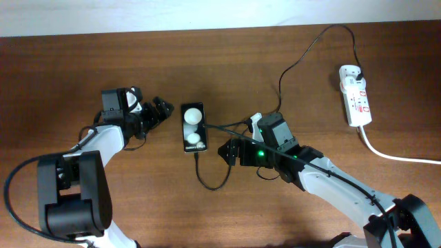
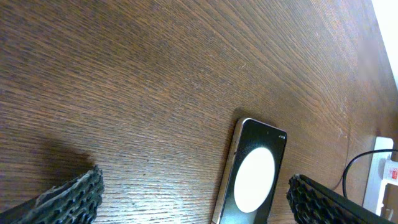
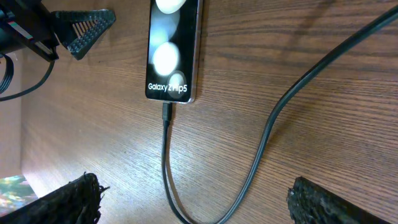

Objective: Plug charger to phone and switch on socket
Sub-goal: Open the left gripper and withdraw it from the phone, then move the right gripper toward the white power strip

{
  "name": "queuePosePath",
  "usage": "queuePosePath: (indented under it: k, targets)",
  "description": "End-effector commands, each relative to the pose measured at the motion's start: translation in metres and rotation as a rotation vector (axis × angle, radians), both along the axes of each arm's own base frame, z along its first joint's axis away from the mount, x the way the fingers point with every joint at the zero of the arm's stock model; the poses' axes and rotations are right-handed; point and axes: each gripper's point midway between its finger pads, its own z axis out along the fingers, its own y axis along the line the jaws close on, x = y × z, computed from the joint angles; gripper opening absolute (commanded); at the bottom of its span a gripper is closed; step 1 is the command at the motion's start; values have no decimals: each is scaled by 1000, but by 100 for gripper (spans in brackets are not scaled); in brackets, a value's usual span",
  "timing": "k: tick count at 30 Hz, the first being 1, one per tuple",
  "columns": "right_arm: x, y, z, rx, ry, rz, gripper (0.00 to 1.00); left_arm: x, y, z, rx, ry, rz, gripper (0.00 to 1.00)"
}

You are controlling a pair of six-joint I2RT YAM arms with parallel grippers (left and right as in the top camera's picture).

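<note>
The black phone (image 1: 193, 127) lies on the wood table, two white reflections on its face. The black charger cable (image 1: 213, 184) loops from the phone's near end, and its connector tip (image 3: 165, 113) sits in the phone's port (image 3: 168, 50). The cable runs past my right arm up to the black plug in the white socket strip (image 1: 355, 95) at the far right. My left gripper (image 1: 160, 110) is open, just left of the phone (image 2: 252, 177), not touching it. My right gripper (image 1: 227, 151) is open, right of the phone; in the right wrist view its fingers straddle the cable loop (image 3: 249, 180).
The socket's thick white cord (image 1: 396, 157) runs off the right edge. The pale wall edge (image 1: 207, 14) bounds the table at the back. Bare wood lies along the front and left of the table.
</note>
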Motion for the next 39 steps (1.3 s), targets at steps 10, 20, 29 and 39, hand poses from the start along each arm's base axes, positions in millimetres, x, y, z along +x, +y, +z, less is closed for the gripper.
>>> queuePosePath:
  k: [10,20,29,39]
  targets:
    - [3,-1,5,2,-23,0,99,-14,4,-23,23,74,14,99]
    - [2,-63,-33,-325,22,-184,99,-14,4,-23,22,75,14,99]
    - [3,-62,-33,-324,20,-184,99,-14,5,-23,23,75,15,99]
    - [-1,-63,-34,-327,35,-178,98,-14,5,-23,23,74,15,99]
